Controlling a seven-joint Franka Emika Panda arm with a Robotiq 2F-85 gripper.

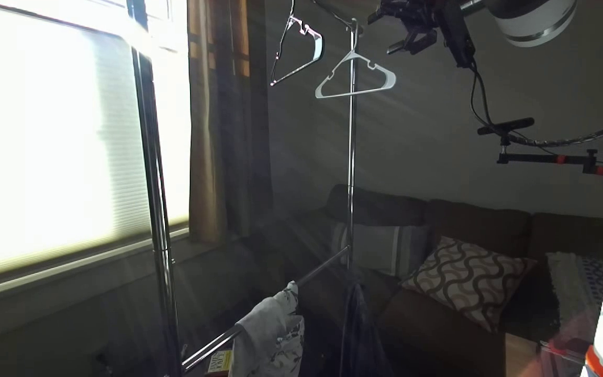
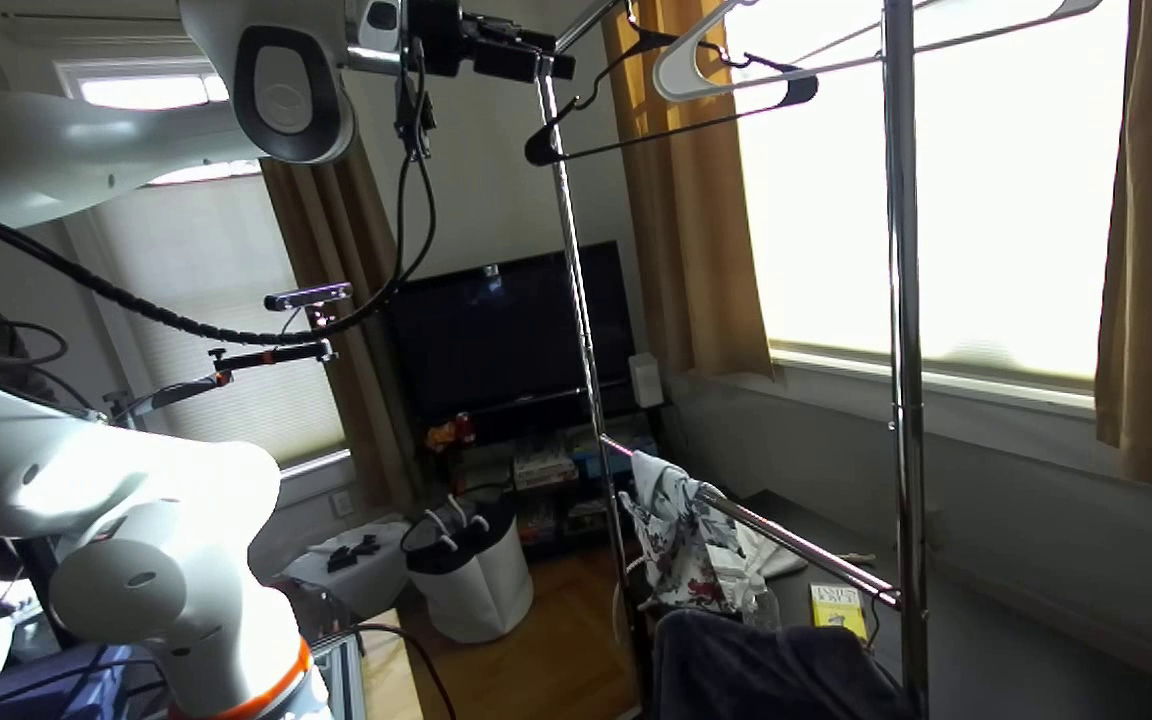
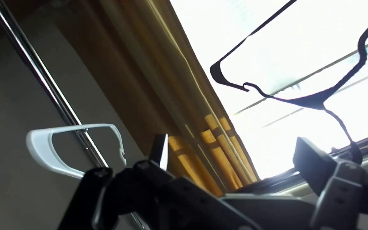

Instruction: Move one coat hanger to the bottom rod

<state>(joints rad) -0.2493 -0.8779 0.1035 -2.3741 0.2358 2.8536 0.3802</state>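
The white coat hanger [image 1: 388,79] hangs from the top rod near a rack post; it also shows in an exterior view [image 2: 678,72] and in the wrist view at left [image 3: 42,148]. A darker hanger [image 2: 798,88] hangs on the same rod, and in the wrist view it [image 3: 311,99] is at right against the bright window. The bottom rod [image 1: 212,345] runs low between the posts, also seen in an exterior view [image 2: 796,540]. My gripper [image 3: 236,156] is open and empty, fingers wide apart. In an exterior view it [image 1: 389,34] is beside the white hanger's upper part, touching neither hanger.
A patterned cloth [image 1: 265,324] hangs over the bottom rod, and a dark garment [image 2: 776,665] hangs near its end. Metal rack posts [image 1: 352,157] [image 2: 904,300] stand at both ends. A sofa [image 1: 469,209] with pillows [image 1: 469,275] and a window [image 2: 1016,200] with curtains surround the rack.
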